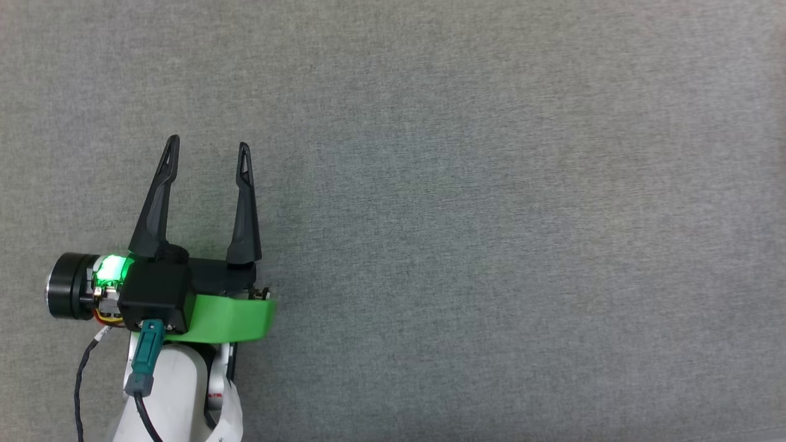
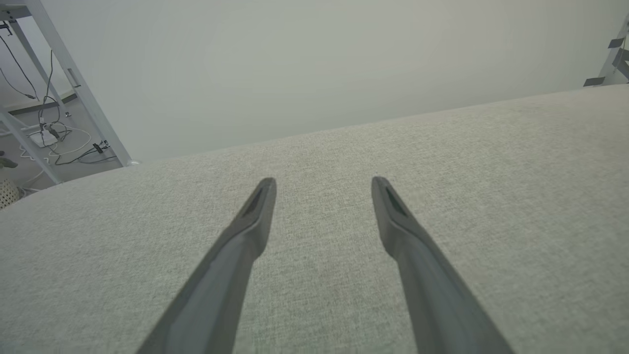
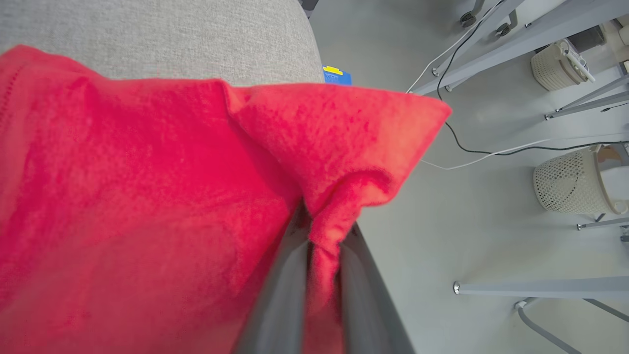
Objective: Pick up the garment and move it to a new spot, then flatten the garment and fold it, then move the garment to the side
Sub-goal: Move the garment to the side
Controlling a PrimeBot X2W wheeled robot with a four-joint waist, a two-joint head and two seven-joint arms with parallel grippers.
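The right gripper (image 3: 327,221) is clenched on a bunched fold of the garment (image 3: 147,187), red cloth squeezed into a narrow ridge between its two dark fingers (image 3: 280,295) and running down the gap towards the wrist. Pinching a gathered fold rather than a single layer probably gives a firmer hold for carrying the shirt to a new spot. From that pinch the garment spreads away to the wrist view's left in a broad red sheet. One loose flap (image 3: 373,123) juts out past the fingertips to the right, hanging above the pale floor (image 3: 467,236). Beyond the cloth's upper edge lies the grey padded surface (image 3: 172,34), so the shirt seems held at or just off that surface's rim, though how much of it rests there I cannot tell. The left gripper (image 1: 209,144) stands released, its fingers spread wide with nothing between them, low over the grey surface. It is likely kept ready to take a second corner once flattening begins. Further out on the floor stand a mesh basket (image 3: 570,187), trailing cables (image 3: 491,152) and metal frame legs (image 3: 540,287)
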